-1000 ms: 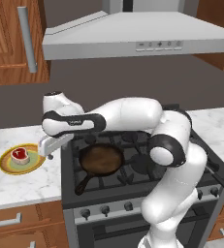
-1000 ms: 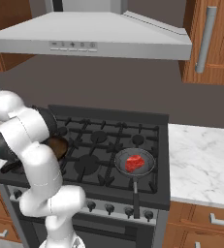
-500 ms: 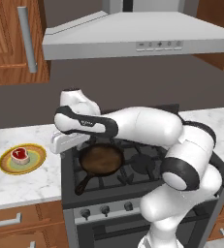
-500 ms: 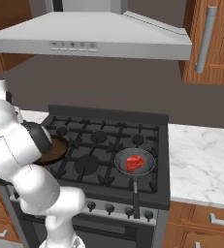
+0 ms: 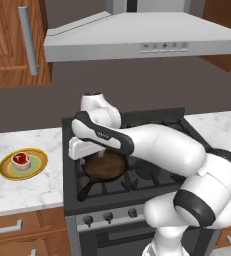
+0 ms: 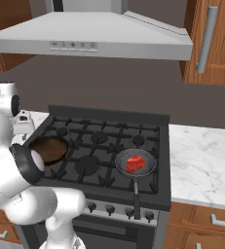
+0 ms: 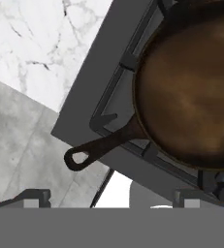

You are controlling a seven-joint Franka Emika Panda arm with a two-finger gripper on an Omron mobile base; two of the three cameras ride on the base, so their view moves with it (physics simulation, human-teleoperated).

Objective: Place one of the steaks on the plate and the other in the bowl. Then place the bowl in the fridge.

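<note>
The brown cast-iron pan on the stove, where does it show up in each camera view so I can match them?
Left base view: brown pan, lower centre, under the forearm.
Right base view: brown pan, left of centre, beside the arm.
Hand view: brown pan, right side, handle pointing lower left.
Shared landmark: the stove grates.

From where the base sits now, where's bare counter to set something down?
Bare marble right of the stove, and between the plate and the stove. Burners are crowded: brown skillet front-left, steak pan front-right.

White arm folded leftward, wrist bent down, hand (image 5: 76, 150) pointing downward
</note>
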